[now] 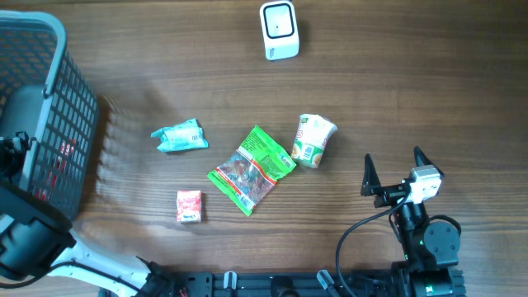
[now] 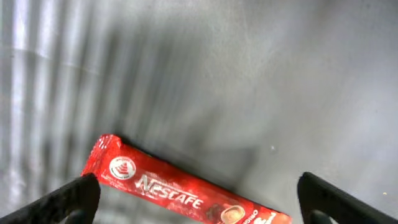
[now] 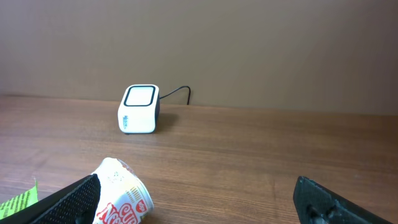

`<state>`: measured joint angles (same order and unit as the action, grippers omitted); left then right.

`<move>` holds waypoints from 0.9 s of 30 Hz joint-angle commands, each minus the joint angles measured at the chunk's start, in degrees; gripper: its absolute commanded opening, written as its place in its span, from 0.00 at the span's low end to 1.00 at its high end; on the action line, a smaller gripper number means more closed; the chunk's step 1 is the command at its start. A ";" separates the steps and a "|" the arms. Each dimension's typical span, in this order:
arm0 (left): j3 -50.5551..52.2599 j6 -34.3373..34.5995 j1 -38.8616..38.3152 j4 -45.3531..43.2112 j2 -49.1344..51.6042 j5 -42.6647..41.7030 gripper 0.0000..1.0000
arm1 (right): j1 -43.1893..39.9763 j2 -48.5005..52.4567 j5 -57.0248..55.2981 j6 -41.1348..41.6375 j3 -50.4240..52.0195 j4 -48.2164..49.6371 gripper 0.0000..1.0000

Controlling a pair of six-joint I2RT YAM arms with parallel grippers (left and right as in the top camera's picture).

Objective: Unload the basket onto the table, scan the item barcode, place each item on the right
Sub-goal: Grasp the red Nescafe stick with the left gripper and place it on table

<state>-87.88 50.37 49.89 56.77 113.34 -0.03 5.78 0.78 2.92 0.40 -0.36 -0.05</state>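
Your right fingers [image 1: 369, 175] stand wide open and empty near the worktop's [image 1: 429, 82] front edge, bare wood between them and the noodle cup [image 1: 314, 140], which lies just beside the green snack bag [image 1: 252, 169]. The scanner [image 1: 279, 30] sits at the far edge. Your left fingers [image 2: 68, 202], equally wide and empty, hang above a red coffee stick [image 2: 180, 190] on the basket [image 1: 70, 115] floor, walls close around.

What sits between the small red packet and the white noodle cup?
A green plastic snack bag, lying flat on the wooden table; the overhead view shows it.
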 commanded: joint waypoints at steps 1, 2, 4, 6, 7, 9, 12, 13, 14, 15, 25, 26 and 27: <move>-0.96 -0.68 0.11 1.33 0.46 -2.89 1.00 | -0.13 -0.35 -0.33 0.72 0.07 0.15 1.00; -0.92 -0.68 0.11 1.95 0.48 -2.84 1.00 | -0.13 -0.35 -0.33 0.70 0.07 0.15 1.00; 0.68 -0.66 0.09 1.55 0.72 -2.56 1.00 | -0.13 -0.35 -0.33 0.70 0.07 0.15 1.00; 4.55 -0.61 0.04 -2.03 1.01 -1.57 1.00 | -0.13 -0.35 -0.33 0.70 0.07 0.13 1.00; 6.21 -0.61 0.04 -3.87 1.01 -1.38 1.00 | -0.13 -0.35 -0.33 0.70 0.07 0.15 1.00; 9.57 -0.42 0.04 -7.58 1.01 1.33 1.00 | -0.13 -0.35 -0.33 0.70 0.07 0.15 1.00; 14.01 1.38 0.04 -11.26 1.03 1.38 0.90 | -0.13 -0.35 -0.33 0.72 0.07 0.15 1.00; 15.08 1.29 0.04 -12.41 1.03 1.40 0.53 | -0.13 -0.35 -0.33 0.70 0.07 0.13 1.00; 15.34 1.29 0.04 -12.68 1.03 1.36 0.18 | -0.13 -0.35 -0.33 0.70 0.07 0.15 1.00; 15.15 1.29 0.07 -12.72 0.98 0.79 0.04 | -0.13 -0.35 -0.33 0.68 0.07 0.15 1.00; -16.04 -2.16 0.26 6.67 -11.87 -1.20 0.04 | -0.13 -0.35 -0.33 0.70 0.07 0.15 1.00; -18.62 -2.16 0.26 6.97 -15.17 -1.20 0.04 | -0.13 -0.35 -0.33 0.70 0.07 0.15 1.00; -19.89 -2.12 0.26 6.93 -18.53 -1.88 0.04 | -0.13 -0.35 -0.33 0.70 0.07 0.15 1.00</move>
<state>-102.94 49.34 50.00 63.35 103.85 -0.93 5.78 0.78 2.92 0.43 -0.36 -0.05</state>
